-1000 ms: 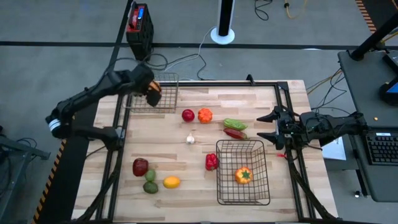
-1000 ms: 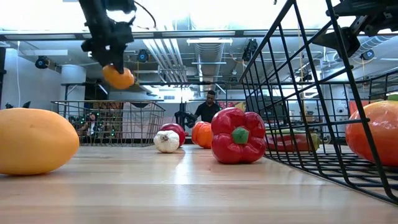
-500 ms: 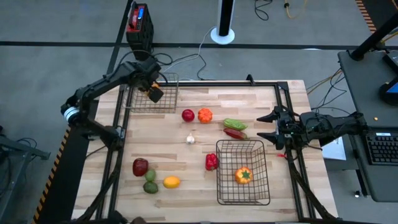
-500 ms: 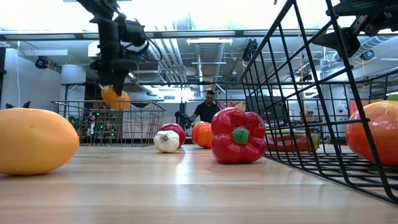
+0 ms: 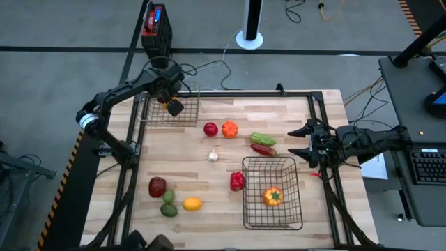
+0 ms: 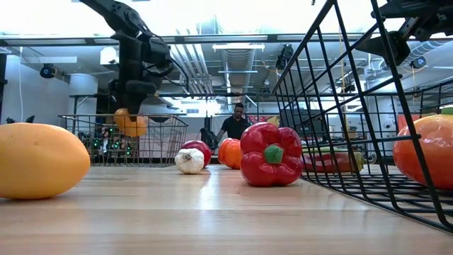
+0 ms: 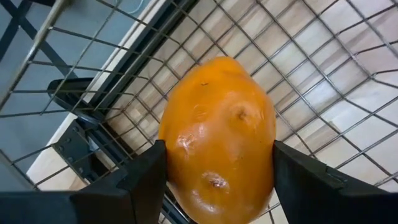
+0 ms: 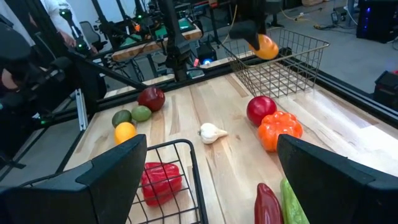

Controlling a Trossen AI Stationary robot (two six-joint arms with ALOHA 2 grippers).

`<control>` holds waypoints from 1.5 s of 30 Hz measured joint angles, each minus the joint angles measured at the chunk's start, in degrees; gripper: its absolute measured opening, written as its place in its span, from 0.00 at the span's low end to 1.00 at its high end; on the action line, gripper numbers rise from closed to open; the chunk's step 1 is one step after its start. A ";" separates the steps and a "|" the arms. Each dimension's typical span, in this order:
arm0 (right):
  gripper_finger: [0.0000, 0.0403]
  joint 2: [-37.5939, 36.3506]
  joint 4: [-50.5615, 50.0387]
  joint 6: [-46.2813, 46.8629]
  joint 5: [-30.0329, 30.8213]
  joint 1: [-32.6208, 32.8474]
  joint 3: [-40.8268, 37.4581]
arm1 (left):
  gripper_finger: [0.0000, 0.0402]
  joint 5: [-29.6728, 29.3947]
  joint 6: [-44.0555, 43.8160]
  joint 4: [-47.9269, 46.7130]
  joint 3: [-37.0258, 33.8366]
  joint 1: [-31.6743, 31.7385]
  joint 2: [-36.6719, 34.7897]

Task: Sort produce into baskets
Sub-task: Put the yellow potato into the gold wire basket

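My left gripper [image 5: 169, 104] is at the table's far left, over the small black wire basket [image 5: 188, 88]. It is shut on an orange fruit [image 7: 217, 137], which also shows in the low view [image 6: 131, 122] at the height of the basket's rim. My right gripper [image 5: 298, 141] is open and empty at the table's right edge, beside the large wire basket [image 5: 245, 209]. An orange-yellow pepper [image 5: 272, 196] lies in the large basket. My left gripper pinches the orange fruit between its two fingers [image 7: 140, 183], one on each opposite side [image 7: 171, 155]. The fingers come from above, pointing down. The fruit hangs clear above the small basket's mesh floor.
On the table lie a red round fruit [image 5: 210, 128], an orange pumpkin [image 5: 229, 129], a green piece [image 5: 263, 139], a red chili [image 5: 263, 149], a white garlic [image 5: 213, 156], a red pepper [image 5: 237, 181], and near the left front a dark red piece [image 5: 157, 186], two green ones [image 5: 168, 203] and a yellow one [image 5: 192, 204].
My left gripper has gone down toward the small basket with the orange fruit, still shut on it. The fruit has sunk from well above the basket's rim to the rim's height. My right arm has kept still.
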 joint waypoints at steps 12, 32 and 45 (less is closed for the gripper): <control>0.87 0.00 -0.03 -0.01 0.00 0.00 0.00 | 0.58 0.04 1.82 0.02 0.00 1.43 3.04; 0.87 0.00 -0.05 -0.01 0.00 0.00 0.00 | 0.58 0.08 3.46 0.51 0.00 3.44 3.41; 0.87 0.00 -1.45 0.38 0.00 0.00 0.00 | 0.58 0.07 1.33 3.92 -0.10 3.49 3.41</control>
